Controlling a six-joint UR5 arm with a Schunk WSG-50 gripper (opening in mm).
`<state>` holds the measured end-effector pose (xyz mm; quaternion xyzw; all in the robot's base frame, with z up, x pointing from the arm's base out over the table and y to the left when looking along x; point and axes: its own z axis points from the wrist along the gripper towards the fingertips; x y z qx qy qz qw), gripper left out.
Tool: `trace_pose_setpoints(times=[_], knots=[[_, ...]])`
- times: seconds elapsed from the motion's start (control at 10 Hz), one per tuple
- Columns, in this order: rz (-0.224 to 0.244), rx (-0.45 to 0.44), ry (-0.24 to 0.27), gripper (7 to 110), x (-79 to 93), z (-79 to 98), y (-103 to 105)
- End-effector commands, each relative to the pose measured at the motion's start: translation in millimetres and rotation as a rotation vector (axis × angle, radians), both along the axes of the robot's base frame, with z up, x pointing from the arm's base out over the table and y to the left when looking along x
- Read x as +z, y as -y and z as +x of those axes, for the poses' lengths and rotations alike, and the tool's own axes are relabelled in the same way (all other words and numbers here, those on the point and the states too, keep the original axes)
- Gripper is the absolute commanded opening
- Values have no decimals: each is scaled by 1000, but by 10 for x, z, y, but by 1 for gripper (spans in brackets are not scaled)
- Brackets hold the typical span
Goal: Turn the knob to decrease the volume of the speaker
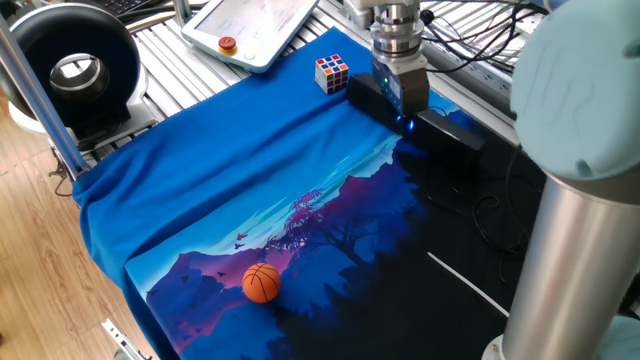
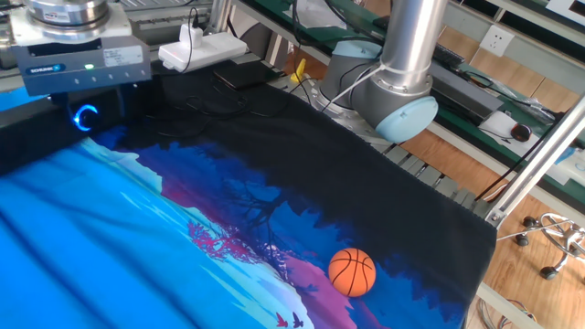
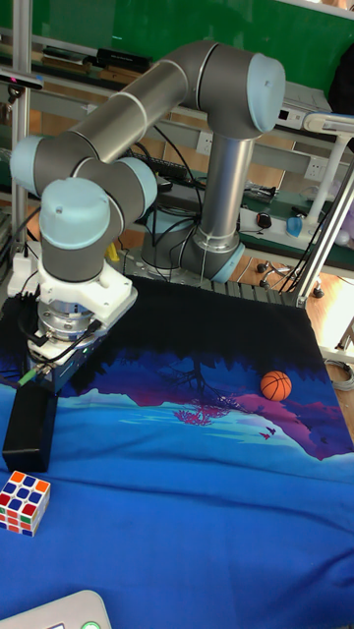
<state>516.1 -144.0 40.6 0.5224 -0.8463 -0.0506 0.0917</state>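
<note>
In one fixed view you see the gripper (image 1: 403, 100) down on the speaker (image 1: 415, 122) beside the puzzle cube (image 1: 332, 72); only a blue glint shows. The other fixed view gives you the knob (image 2: 86, 117) glowing under the gripper body. The tall fixed view hides it; finger state you cannot tell.

A robotics lab: a grey and pale-blue UR5 arm (image 3: 167, 88) stands bolted at a table (image 1: 160, 50) of slatted aluminium covered by a printed blue cloth (image 1: 250, 170). A teach pendant (image 1: 255, 25) with its red button lies nearby, cables (image 2: 210, 87) trail about, and aluminium framing (image 2: 539, 155) surrounds the cell over wood flooring.
</note>
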Motion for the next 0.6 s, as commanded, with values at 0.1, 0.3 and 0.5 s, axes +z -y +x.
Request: trace_pose_setpoints(times=[0.1,0.3,0.5], knots=[[3,-103,10,66,32,-119,-192],[6,-146,8,66,-12,-168,-256],[3,-172,3,66,-47,-218,-290]])
